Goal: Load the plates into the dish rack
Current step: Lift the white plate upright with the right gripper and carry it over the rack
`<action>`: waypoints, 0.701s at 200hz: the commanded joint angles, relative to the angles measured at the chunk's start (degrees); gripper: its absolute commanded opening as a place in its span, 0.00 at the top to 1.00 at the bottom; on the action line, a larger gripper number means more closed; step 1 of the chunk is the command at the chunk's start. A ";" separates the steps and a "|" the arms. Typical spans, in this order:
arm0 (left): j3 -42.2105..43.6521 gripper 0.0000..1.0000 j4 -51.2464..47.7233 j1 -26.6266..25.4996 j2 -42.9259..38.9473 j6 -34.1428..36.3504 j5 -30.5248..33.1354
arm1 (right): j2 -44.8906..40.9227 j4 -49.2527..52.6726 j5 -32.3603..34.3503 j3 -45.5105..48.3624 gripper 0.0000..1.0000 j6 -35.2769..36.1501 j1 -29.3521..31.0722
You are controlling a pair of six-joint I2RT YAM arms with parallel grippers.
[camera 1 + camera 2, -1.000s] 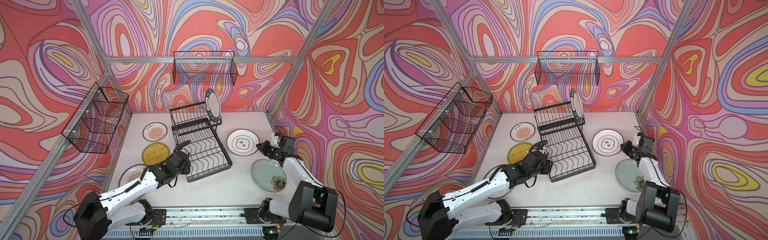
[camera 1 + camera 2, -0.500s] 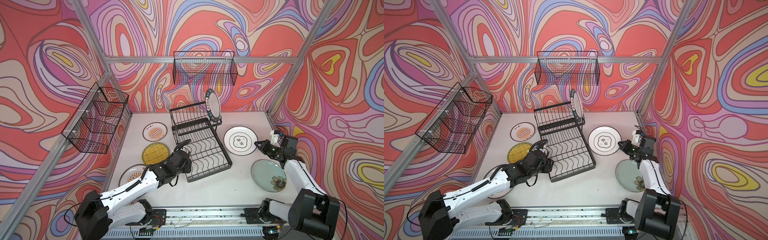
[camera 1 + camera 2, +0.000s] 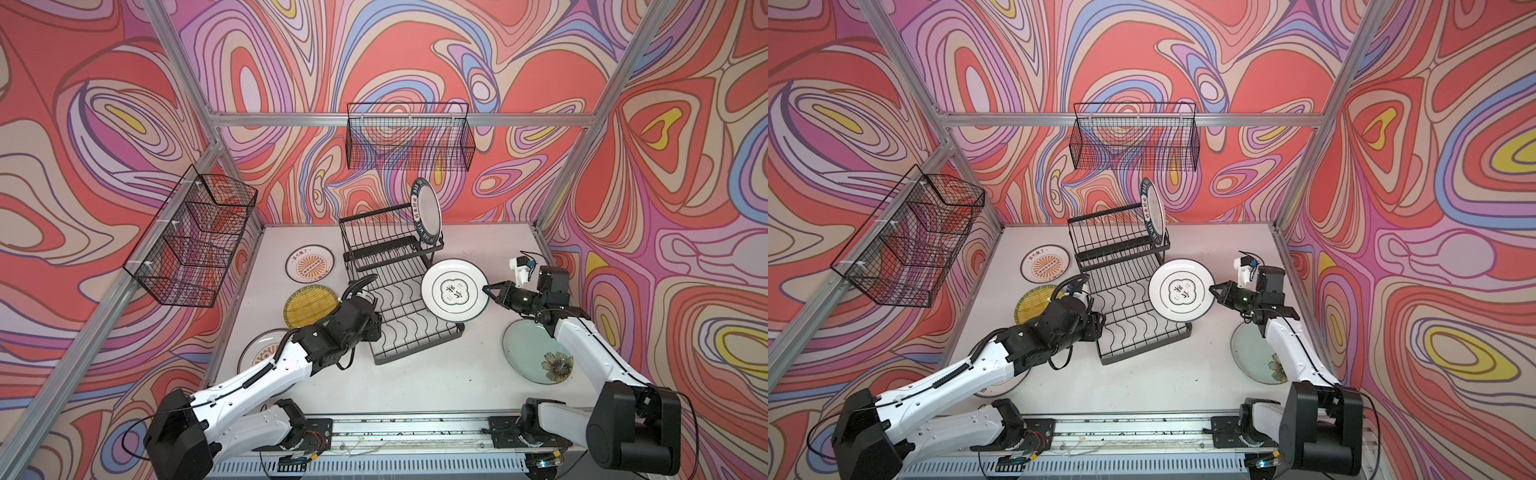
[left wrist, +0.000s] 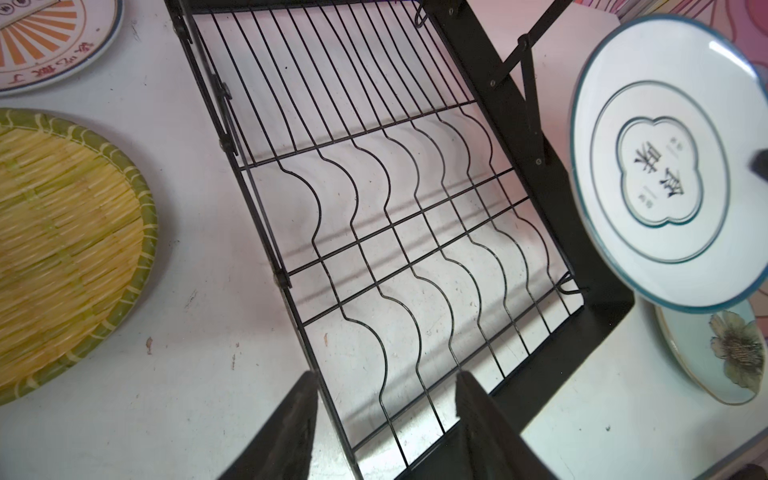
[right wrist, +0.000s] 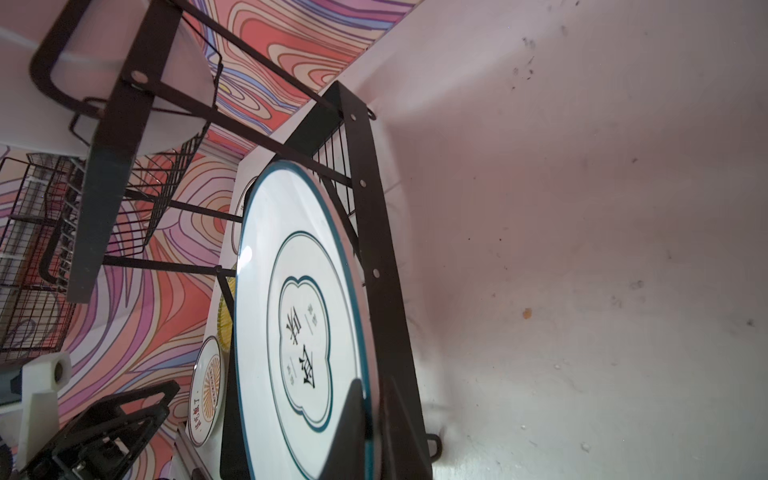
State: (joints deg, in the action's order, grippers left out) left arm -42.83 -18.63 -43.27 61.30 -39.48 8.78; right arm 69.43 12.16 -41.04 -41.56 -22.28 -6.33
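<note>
Bright, even light — soft shadows, nearest parts blurred.

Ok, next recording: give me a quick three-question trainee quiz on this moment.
1. True or false: the right gripper is shut on the rim of the cloud-outline plate.
2. On the dish rack, the dark-lettered plate stands on edge in: A the low wavy tray; B the raised tier; C under the tier.
3. How many plates lie flat on the table?
Key: 1 true; 2 B; 3 four: far sunburst plate, near sunburst plate, yellow woven plate, green floral plate.
</note>
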 commanded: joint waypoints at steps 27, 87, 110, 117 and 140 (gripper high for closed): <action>5.33 0.44 3.14 5.44 -6.59 -2.83 -9.38 | 0.89 -5.22 -3.60 0.74 1.00 0.34 4.44; 8.12 0.44 7.34 6.92 -9.80 -3.86 -14.10 | 2.33 -12.79 -4.05 3.96 1.00 -3.87 12.11; 9.21 0.44 10.96 6.97 -8.61 -5.28 -17.02 | 2.75 -16.06 -4.64 4.88 1.00 -5.80 14.82; 9.31 0.44 11.65 6.97 -8.05 -5.59 -17.59 | 2.91 -16.88 -4.67 5.13 1.00 -6.29 15.60; 9.33 0.45 13.80 6.97 -6.19 -6.54 -19.06 | 3.44 -19.61 -4.70 5.69 1.00 -7.83 18.23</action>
State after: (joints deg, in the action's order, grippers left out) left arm -34.22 -9.78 -36.69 53.67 -44.05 -7.27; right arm 72.49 -0.58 -43.53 -36.29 -27.20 9.58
